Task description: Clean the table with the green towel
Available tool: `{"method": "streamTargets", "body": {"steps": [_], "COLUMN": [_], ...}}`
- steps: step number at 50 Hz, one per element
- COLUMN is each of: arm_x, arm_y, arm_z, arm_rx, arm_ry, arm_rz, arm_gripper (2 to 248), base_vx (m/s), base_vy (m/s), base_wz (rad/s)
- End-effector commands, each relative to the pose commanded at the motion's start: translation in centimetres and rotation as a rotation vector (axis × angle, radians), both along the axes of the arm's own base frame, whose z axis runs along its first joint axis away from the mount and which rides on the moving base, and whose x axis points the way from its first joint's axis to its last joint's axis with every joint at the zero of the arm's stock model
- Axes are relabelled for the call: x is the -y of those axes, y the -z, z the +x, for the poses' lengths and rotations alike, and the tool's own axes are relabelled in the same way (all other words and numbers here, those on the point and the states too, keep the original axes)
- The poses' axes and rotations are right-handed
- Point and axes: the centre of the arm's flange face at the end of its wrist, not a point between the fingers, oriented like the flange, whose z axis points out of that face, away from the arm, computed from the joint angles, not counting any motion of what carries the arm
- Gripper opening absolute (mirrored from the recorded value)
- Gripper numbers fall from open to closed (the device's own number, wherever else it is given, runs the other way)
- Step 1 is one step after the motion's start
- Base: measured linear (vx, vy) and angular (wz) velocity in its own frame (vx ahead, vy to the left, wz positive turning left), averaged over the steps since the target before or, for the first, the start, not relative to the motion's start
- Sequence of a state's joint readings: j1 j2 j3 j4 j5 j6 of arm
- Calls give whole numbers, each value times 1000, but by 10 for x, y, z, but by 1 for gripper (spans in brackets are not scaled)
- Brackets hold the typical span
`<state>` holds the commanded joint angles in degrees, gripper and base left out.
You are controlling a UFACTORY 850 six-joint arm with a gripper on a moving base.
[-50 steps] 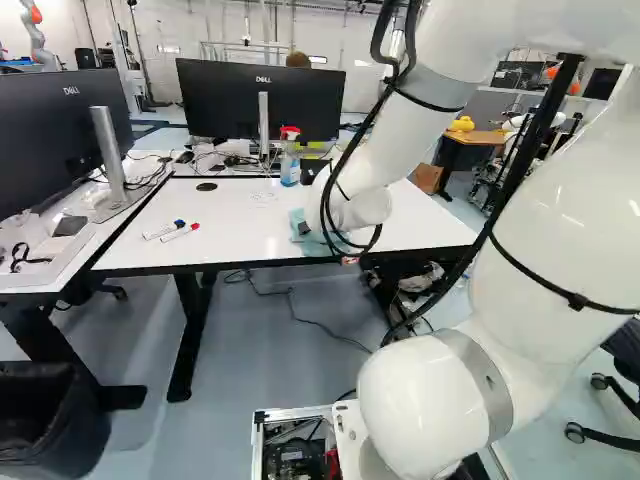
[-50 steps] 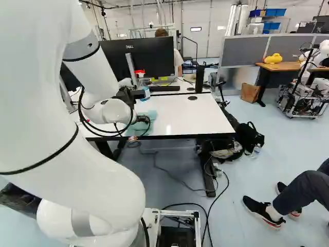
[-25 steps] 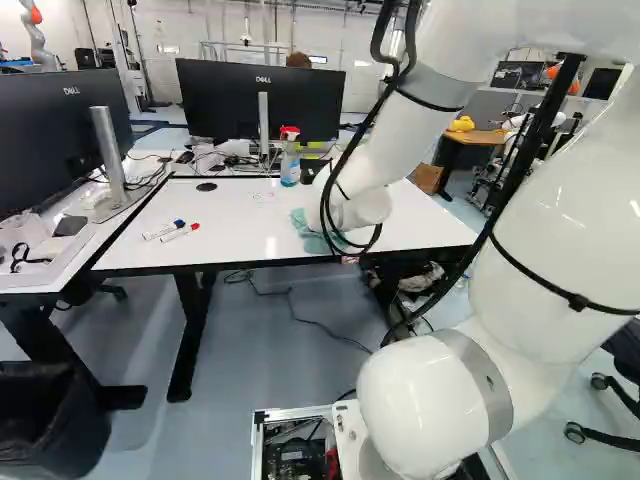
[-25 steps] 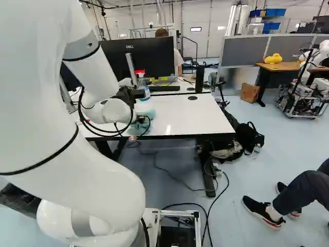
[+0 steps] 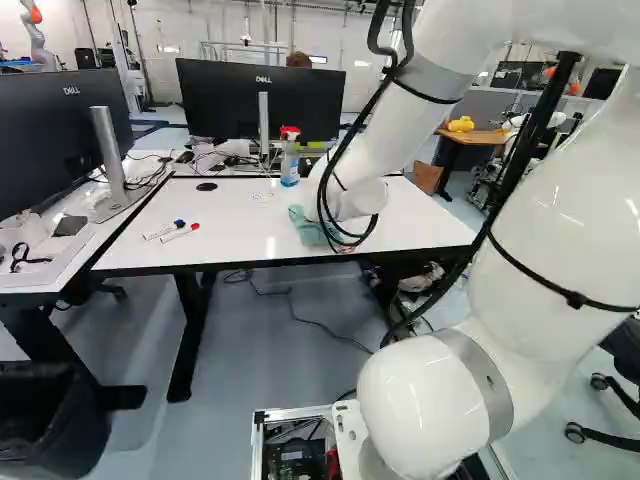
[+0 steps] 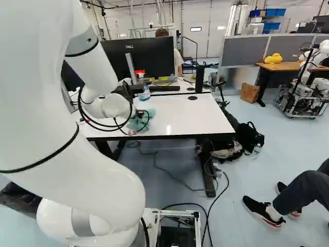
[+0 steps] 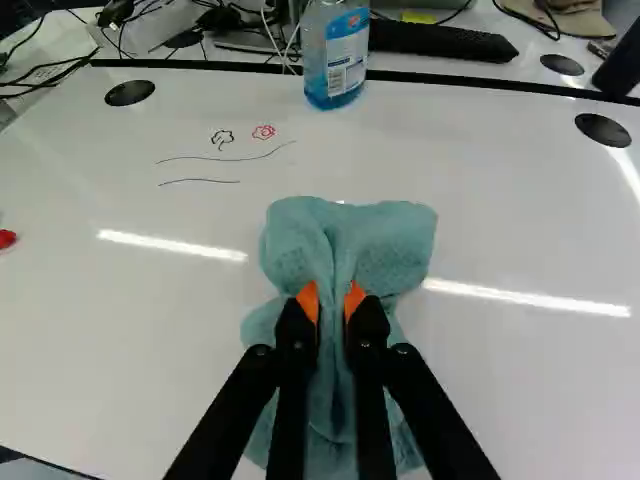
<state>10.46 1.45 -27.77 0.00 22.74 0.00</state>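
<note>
Holding a bunched green towel against the white table

Reaching out over the white table, the arm angles its gripper down at the green towel. In the wrist view, the two fingers of the gripper are clamped on the cloth, a raised fold of it squeezed between their orange pads. The towel lies crumpled on the tabletop, fanning out ahead of the fingertips and bulging on both sides beneath them; in the left base view it sits toward the table's near edge, partly behind the arm.

Beyond the towel, the tabletop carries a small black scribble, a red scribble and two thin, drawn lines. A spray bottle with blue liquid and a red and white head stands by the far edge, well apart from the towel. At the left of the left base view, two markers lie side by side on the table, one with a blue end and one with a red end. A black monitor and a keyboard are past the far edge, and a second monitor stands on the adjoining desk.
</note>
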Motion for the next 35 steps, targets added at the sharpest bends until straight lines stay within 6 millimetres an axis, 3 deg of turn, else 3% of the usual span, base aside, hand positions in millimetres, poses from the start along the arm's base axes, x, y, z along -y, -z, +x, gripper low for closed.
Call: {"method": "streamTargets", "body": {"steps": [35], "arm_x": [-38], "arm_y": [-39], "arm_z": [55], "arm_rx": [91], "arm_ry": [-59], "arm_rz": [20], "arm_gripper": [48], "base_vx": [0], "base_vy": [0], "base_wz": [0]}}
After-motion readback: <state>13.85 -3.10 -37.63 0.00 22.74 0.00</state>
